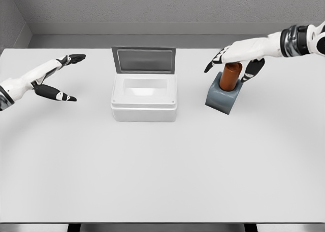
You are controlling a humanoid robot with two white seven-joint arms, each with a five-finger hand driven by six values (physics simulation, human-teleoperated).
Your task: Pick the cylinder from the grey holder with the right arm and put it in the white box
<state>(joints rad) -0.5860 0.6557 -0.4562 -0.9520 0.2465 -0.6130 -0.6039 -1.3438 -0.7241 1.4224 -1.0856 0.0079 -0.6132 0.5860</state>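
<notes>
**Right hand over the cylinder, fingers spread**

We see the brown cylinder (232,75) standing upright in the grey holder (222,98), right of the middle of the white desk (162,171). Our right hand (234,61) hangs just above the cylinder's top, fingers spread to either side of it and gripping nothing; we cannot tell whether any fingertip touches it. The white box (144,97) sits near the holder's left side, apart from it, its grey lid (144,60) raised at the back. Our left hand (57,78) hovers over the desk's far left, fingers relaxed and apart, holding nothing.
</notes>
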